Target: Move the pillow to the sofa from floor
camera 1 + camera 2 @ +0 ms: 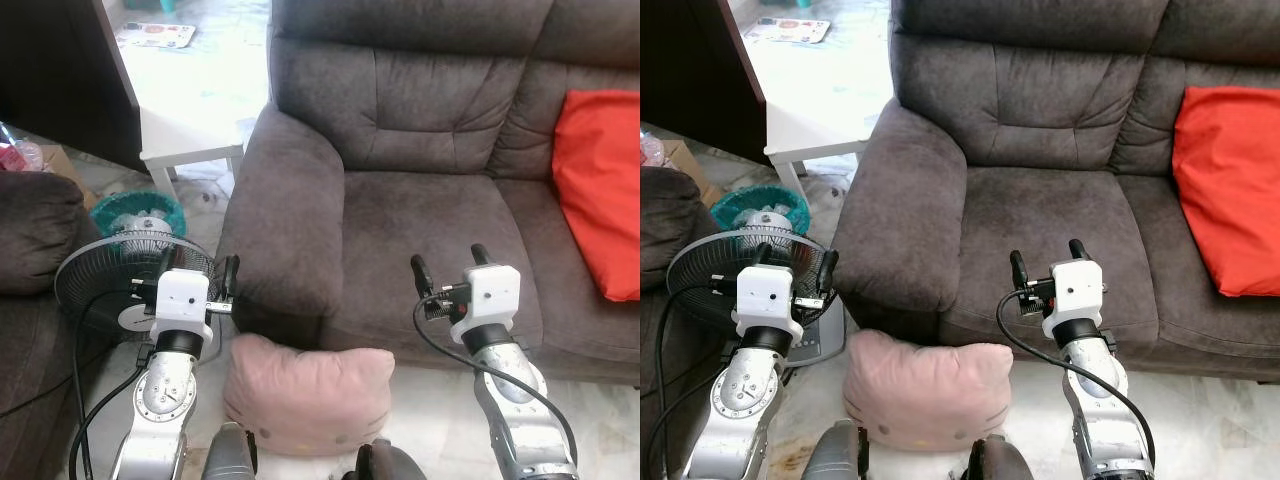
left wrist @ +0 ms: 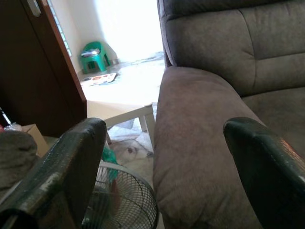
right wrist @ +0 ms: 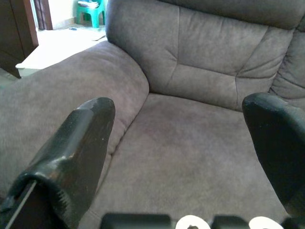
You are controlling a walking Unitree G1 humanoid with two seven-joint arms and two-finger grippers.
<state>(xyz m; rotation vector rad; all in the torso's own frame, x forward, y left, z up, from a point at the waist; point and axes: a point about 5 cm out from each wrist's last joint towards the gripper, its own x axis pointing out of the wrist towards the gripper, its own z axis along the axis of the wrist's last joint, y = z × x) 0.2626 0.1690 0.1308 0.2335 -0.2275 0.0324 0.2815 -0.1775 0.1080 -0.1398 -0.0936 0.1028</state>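
Note:
A pink pillow (image 1: 305, 395) with a cat face lies on the floor against the front of the dark grey sofa (image 1: 430, 210), below its left armrest. My left gripper (image 1: 200, 263) is held up open, above and to the left of the pillow, beside the armrest (image 2: 200, 143). My right gripper (image 1: 449, 261) is open too, raised over the front edge of the sofa seat (image 3: 190, 157), above and to the right of the pillow. Neither gripper holds anything or touches the pillow.
A red cushion (image 1: 600, 190) leans on the sofa's right side. A black floor fan (image 1: 115, 285) stands left of the armrest, with a teal basket (image 1: 140, 208) and a white table (image 1: 190, 125) behind it. Another dark seat (image 1: 30, 235) is at far left.

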